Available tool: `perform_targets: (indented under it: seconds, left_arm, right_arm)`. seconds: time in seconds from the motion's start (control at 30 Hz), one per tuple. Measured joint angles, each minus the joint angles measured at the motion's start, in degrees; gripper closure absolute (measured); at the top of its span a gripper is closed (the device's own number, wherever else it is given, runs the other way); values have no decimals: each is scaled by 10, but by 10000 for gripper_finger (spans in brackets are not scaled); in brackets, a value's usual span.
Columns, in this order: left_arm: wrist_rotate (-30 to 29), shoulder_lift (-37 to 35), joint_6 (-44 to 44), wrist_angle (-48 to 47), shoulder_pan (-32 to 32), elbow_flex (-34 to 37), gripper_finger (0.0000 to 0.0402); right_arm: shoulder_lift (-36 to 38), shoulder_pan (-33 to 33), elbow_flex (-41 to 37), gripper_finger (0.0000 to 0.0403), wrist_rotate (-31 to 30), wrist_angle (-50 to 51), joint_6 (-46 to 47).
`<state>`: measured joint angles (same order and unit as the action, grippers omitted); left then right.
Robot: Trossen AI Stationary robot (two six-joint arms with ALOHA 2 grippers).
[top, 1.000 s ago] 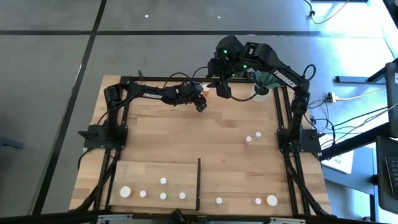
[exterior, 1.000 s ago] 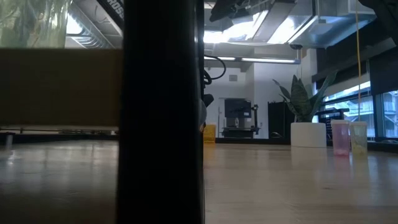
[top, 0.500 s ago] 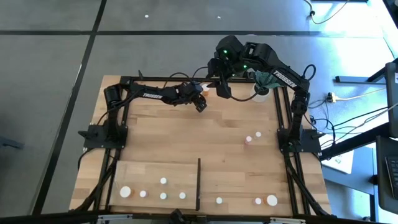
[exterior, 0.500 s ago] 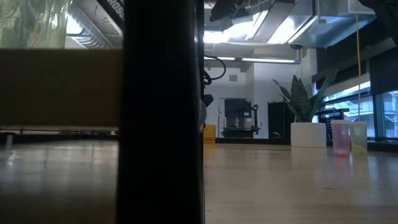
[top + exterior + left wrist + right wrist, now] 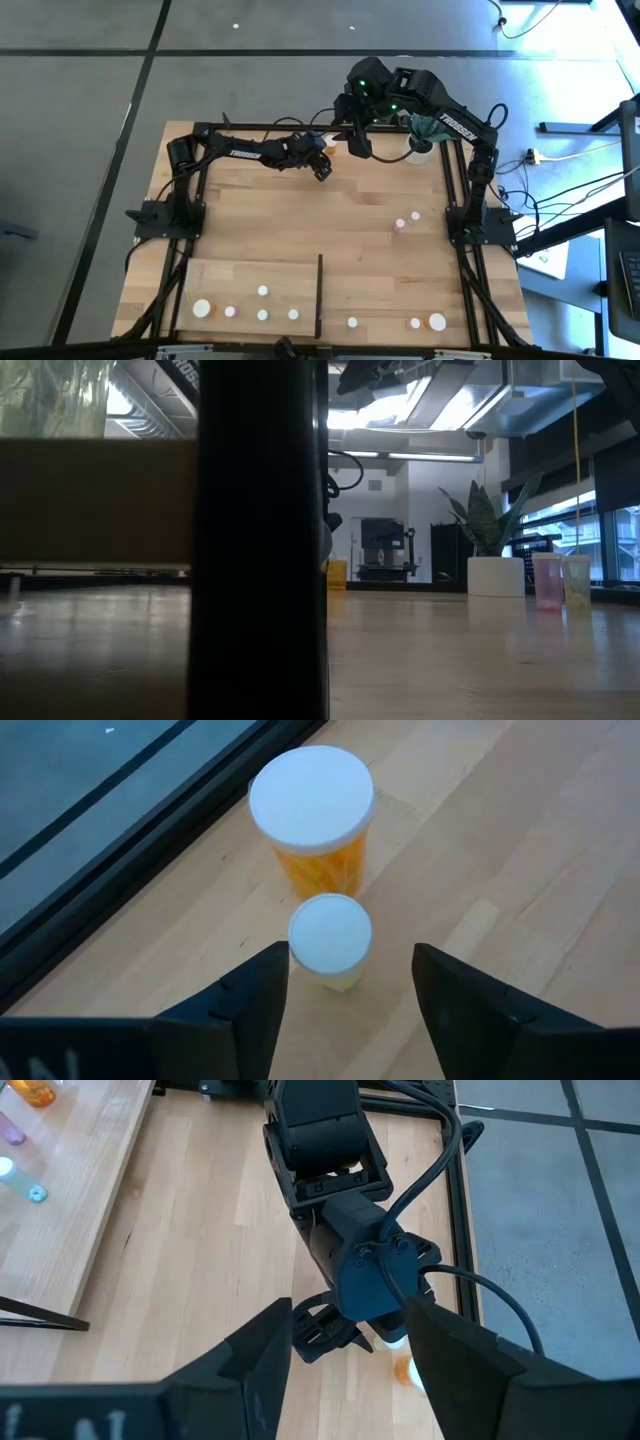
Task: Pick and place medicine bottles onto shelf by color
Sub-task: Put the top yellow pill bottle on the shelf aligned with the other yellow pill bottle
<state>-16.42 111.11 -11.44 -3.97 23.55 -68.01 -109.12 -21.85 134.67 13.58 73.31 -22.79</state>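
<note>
- Right now the left gripper (image 5: 345, 990) hangs over the far edge of the desk (image 5: 300, 215) with its fingers spread, empty, and a small pale bottle (image 5: 329, 942) stands just ahead of the gap between them.
- Touching or nearly touching that one, on its far side, stands a larger orange bottle (image 5: 313, 820) with a white cap, close to the black rail (image 5: 120, 870).
- Above the left arm, the right gripper (image 5: 345, 1350) waits with its fingers apart, holding nothing.
- Farther out, two small bottles, pink (image 5: 399, 226) and pale (image 5: 415, 215), wait near the desk's right side.
- On the shelf (image 5: 250, 270) at the near edge five white-capped bottles already stand left of the black strip (image 5: 319, 295), and three more, including a larger bottle (image 5: 437, 322), stand right of it.
- As a judgement, about two thirds are placed; four remain.
- "TROSSEN" reads on the right arm (image 5: 455, 125); lettering on the left arm reads the same.
</note>
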Motion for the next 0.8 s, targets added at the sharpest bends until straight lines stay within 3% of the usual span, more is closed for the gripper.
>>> perform_targets:
  seconds: [0.37, 0.8]
  left_arm:
    - [0, 0, 0, 0, 0, 0, 231]
    - [24, 0, -5, -25, 0, 0, 237]
  right_arm:
    - [0, 0, 0, 205, 0, 0, 0]
    - [0, 0, 0, 205, 0, 0, 0]
